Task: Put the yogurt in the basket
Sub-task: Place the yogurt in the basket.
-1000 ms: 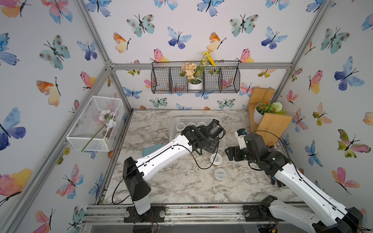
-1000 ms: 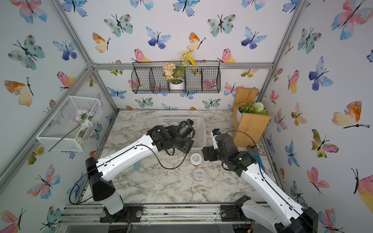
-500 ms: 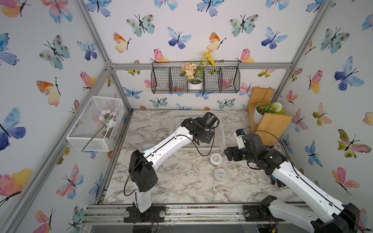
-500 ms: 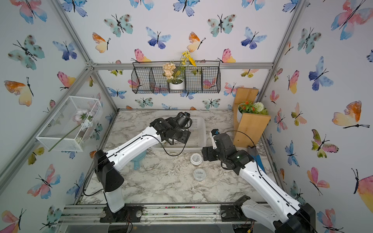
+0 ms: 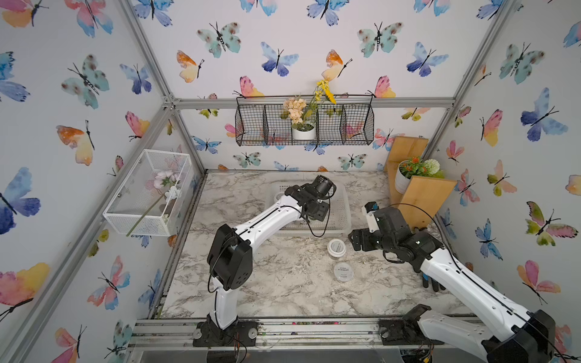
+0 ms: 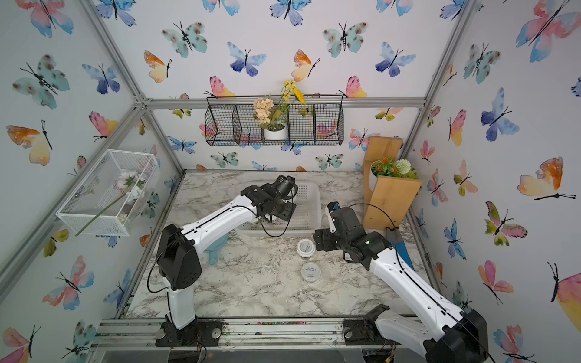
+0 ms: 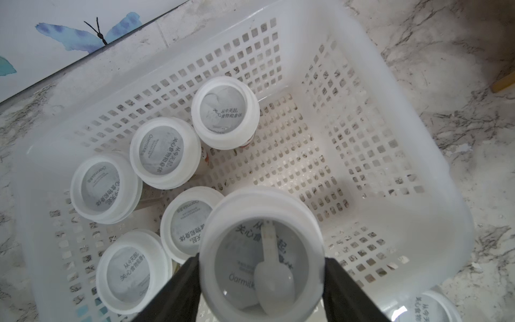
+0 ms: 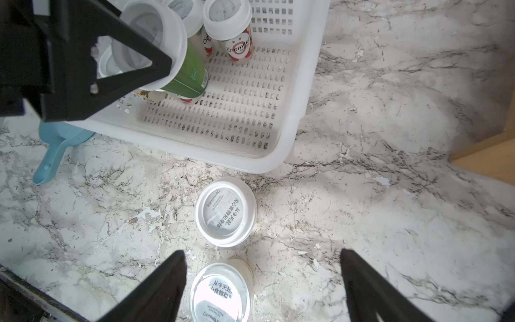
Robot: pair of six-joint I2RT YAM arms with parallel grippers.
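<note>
Toward the tabletop's front, a flat-lidded yogurt cup [image 5: 343,272] and a white-rimmed cup [image 5: 336,247] stand beside the spread right gripper [image 8: 261,252]; farther back, the left gripper [image 7: 260,267] pinches another cup [image 7: 262,217] above the basket [image 7: 362,92], where five cups [image 7: 164,152] stand at its left end

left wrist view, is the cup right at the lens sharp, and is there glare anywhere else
Left wrist: the nearest yogurt cup is soft at its rim, while the cups in the basket show readable print. Right wrist: the flat-lidded cup catches bright glare. Both top views: evenly lit, no glare on the table.
</note>
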